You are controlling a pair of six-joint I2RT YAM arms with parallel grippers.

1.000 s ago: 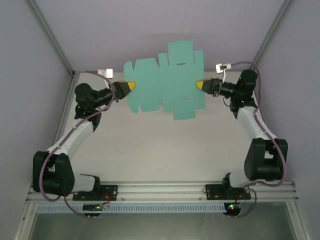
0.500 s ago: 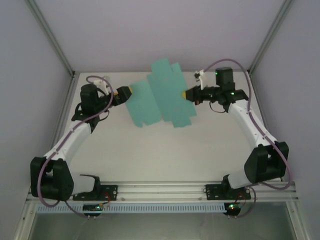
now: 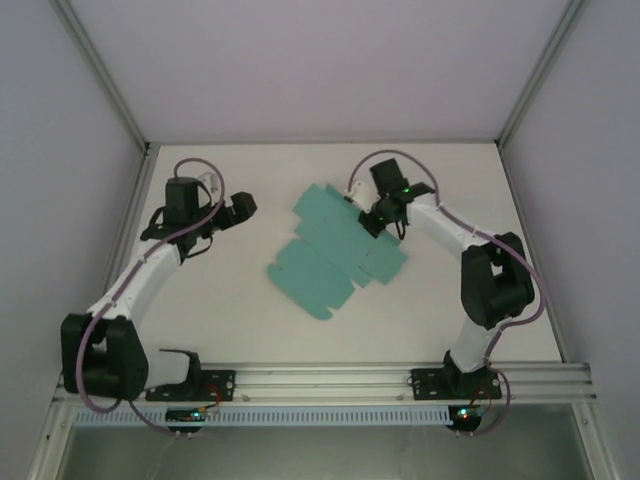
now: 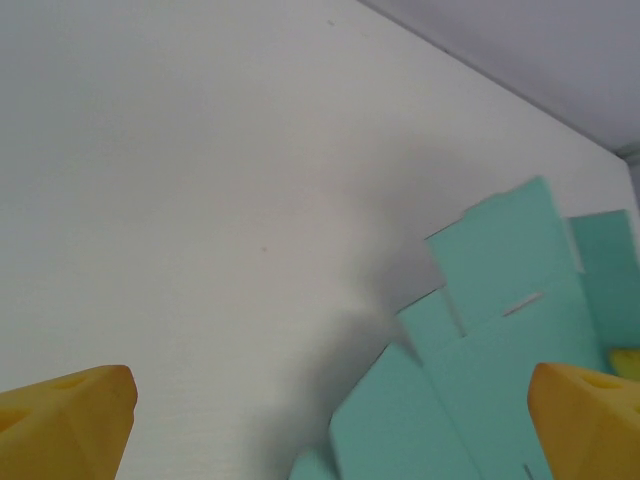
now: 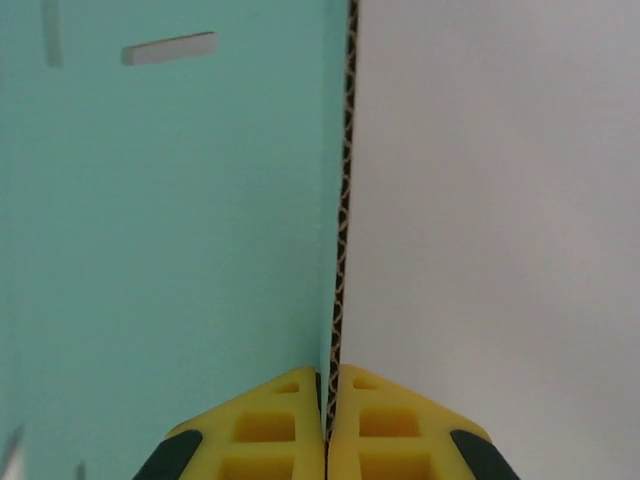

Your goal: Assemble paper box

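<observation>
I see my right end effector (image 5: 327, 392) clamped on an edge of the flat teal die-cut paper sheet (image 3: 335, 252) held above mid tabletop (image 3: 230, 300). My left end effector (image 3: 243, 207) gapes wide, apart at the sheet's 10 o'clock.

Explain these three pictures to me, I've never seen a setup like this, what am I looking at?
These are two robot arms bolted at the near edge of a white table. The wide picture comes from a fixed camera overhead; the other two come from small cameras on each wrist, so the yellow shapes there are the arms' own fingers. A flat teal cut-out sheet, the unfolded paper box, is held above the table. The right gripper is shut on the sheet's edge. The left gripper is open, apart from the sheet, holding nothing.
</observation>
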